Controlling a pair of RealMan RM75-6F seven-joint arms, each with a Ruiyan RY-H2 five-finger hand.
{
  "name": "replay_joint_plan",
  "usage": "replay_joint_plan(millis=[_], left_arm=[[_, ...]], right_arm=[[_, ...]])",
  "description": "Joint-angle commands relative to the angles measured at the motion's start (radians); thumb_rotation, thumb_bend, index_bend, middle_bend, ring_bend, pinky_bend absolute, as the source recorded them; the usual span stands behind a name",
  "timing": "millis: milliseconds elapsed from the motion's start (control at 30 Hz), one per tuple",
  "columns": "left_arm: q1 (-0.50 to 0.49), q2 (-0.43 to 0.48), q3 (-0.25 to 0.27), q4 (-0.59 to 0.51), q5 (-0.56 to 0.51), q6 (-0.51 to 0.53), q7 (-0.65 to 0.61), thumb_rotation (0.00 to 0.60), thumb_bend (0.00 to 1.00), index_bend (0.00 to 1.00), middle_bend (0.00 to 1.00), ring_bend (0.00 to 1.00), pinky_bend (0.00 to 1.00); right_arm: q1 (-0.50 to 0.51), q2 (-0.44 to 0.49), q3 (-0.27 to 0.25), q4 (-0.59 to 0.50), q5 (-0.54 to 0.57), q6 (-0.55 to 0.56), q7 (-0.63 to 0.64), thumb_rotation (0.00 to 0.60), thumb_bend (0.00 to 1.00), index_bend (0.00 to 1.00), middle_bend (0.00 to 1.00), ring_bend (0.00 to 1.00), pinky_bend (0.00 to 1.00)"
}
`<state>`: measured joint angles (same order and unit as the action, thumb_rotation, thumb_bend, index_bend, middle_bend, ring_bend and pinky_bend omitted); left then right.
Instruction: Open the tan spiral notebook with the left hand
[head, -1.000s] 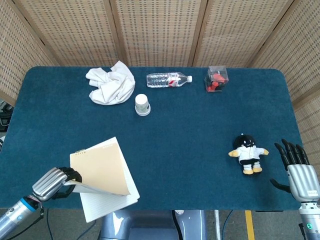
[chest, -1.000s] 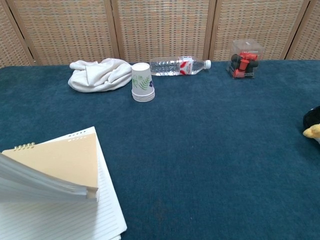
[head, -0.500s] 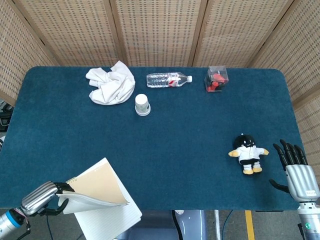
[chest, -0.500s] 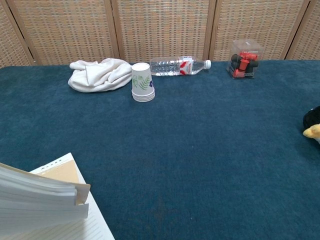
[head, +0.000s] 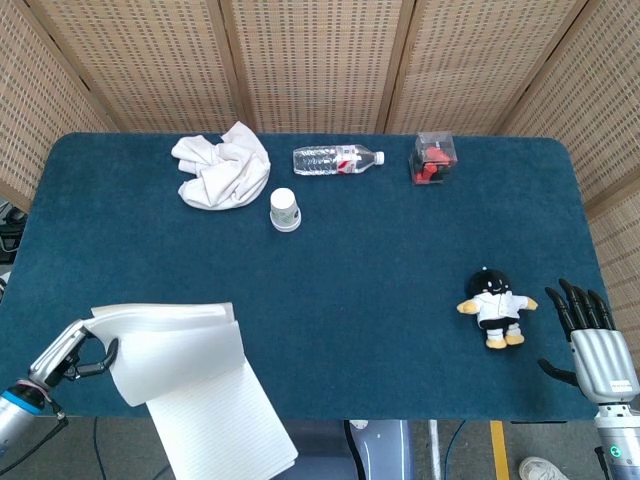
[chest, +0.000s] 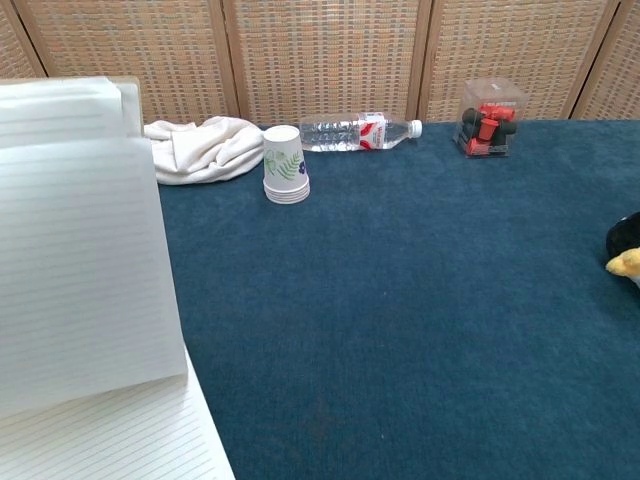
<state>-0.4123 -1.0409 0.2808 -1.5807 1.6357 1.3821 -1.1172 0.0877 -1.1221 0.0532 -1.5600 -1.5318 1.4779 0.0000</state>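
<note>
The table (head: 380, 300) wears a matt, slightly fuzzy dark-blue cloth. Behind it stand screens (head: 310, 60) of woven cane in pale wooden frames. At lower left the notebook (head: 200, 400) shows matt white ruled paper. The towel (head: 222, 168) at upper left is soft crumpled white cloth. The bottle (head: 336, 159) is clear glossy plastic, as is the small box (head: 433, 158). The cup (head: 284, 210) looks like printed paper. The doll (head: 493, 305) is plush. The right hand (head: 590, 335) has a brushed metal back and black fingers.

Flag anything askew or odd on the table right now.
The water bottle lies on its side at the far edge, and the paper cup stands upside down. The notebook overhangs the near table edge at an angle, a stack of its pages lifted by the left robot hand.
</note>
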Motion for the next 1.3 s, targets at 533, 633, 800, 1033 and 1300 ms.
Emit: replay_joint_plan(millis=[533, 633, 800, 1033, 1300], left_arm=[[-0.111, -0.078, -0.314, 0.031, -0.515, -0.417, 0.126, 0.6, 0.68, 0.85, 0.61, 0.44, 0.51], [-0.12, -0.094, -0.337, 0.048, -0.553, -0.446, 0.156, 0.6, 0.68, 0.85, 0.61, 0.44, 0.51], [-0.138, -0.14, -0.391, 0.12, -0.647, -0.5, 0.219, 0.6, 0.68, 0.85, 0.61, 0.44, 0.51], [-0.167, -0.202, -0.463, 0.232, -0.758, -0.583, 0.275, 0.6, 0.67, 0.84, 0.6, 0.44, 0.5], [-0.166, -0.261, -0.532, 0.324, -0.761, -0.662, 0.275, 0.6, 0.1, 0.0, 0.0, 0.0, 0.0]], right_arm=[[0.003, -0.005, -0.001, 0.003, 0.005, -0.009, -0.01, 0.6, 0.0, 0.0, 0.0, 0.0, 0.0], [0.003, -0.005, -0.001, 0.003, 0.006, -0.011, -0.01, 0.6, 0.0, 0.0, 0.0, 0.0, 0.0], [0.005, -0.006, -0.002, 0.005, 0.009, -0.017, -0.01, 0.6, 0.0, 0.0, 0.0, 0.0, 0.0], [0.009, -0.008, 0.0, 0.009, 0.018, -0.027, -0.012, 0.6, 0.0, 0.0, 0.0, 0.0, 0.0], [0.014, -0.018, -0.003, 0.016, 0.028, -0.044, -0.03, 0.6, 0.0, 0.0, 0.0, 0.0, 0.0]])
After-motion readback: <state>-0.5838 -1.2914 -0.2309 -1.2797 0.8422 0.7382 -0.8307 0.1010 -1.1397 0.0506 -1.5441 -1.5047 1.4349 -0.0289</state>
